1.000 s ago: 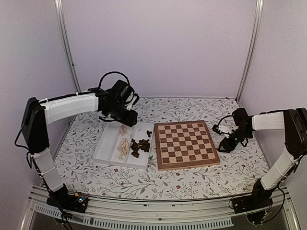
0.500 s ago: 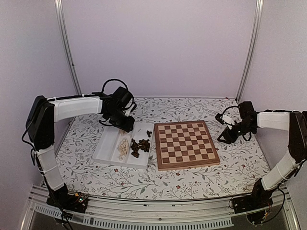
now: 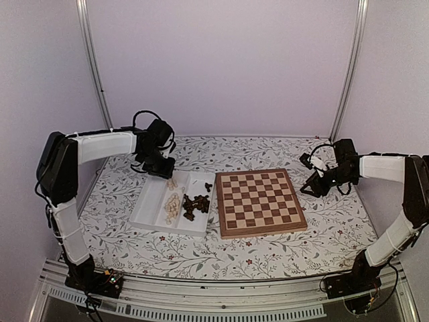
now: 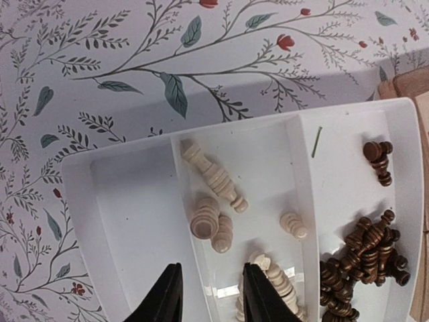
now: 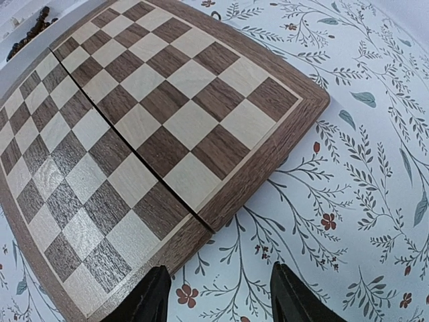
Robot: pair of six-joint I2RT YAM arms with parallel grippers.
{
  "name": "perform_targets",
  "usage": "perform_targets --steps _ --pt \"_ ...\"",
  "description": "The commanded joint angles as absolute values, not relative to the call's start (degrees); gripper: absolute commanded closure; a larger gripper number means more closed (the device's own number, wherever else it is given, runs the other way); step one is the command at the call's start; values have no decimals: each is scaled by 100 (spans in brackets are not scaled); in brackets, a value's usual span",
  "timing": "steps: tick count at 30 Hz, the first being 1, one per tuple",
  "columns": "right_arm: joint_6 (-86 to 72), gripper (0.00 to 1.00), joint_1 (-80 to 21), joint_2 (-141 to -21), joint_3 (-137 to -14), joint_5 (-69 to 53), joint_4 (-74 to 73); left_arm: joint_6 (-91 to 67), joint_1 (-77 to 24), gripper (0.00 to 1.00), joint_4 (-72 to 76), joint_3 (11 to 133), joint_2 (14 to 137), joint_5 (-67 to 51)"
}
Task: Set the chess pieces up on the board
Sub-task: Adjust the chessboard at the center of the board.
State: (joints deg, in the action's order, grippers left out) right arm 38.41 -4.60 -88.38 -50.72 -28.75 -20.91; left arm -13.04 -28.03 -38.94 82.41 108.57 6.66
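Note:
The board (image 3: 261,201) lies flat right of centre, and none of the chess pieces stand on it. Cream chess pieces (image 3: 173,203) and dark brown chess pieces (image 3: 196,204) lie loose in a white tray (image 3: 144,209). My left gripper (image 3: 163,172) hovers over the tray's far end. In the left wrist view it (image 4: 212,288) is open and empty above the divider, with cream pieces (image 4: 214,178) just ahead and dark pieces (image 4: 365,258) to the right. My right gripper (image 3: 312,186) is open over the cloth beside the board's right edge (image 5: 221,194), as the right wrist view (image 5: 221,298) shows.
A floral tablecloth (image 3: 268,251) covers the table. The tray's left compartment (image 4: 127,221) holds nothing. Two metal posts (image 3: 94,67) rise at the back corners, with walls close on both sides.
The left gripper has drawn back and to the left, towards the tray's far end, and its jaws have narrowed. The right gripper has shifted slightly towards the back beside the board.

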Motion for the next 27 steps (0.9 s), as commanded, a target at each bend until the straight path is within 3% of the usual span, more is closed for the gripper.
perform_targets --steps 1,10,27 --pt "3801 47 -479 -8911 -5056 -3012 -1970 -1302 -2626 67 -3924 8518 11215 545" --pt "3806 47 -483 -8938 -5019 -2989 -1956 -1247 -2549 69 -3992 8878 11668 542" --pt "3830 48 -478 -9059 -5025 -2980 -1947 -1223 -2559 82 -4014 8886 11803 141"
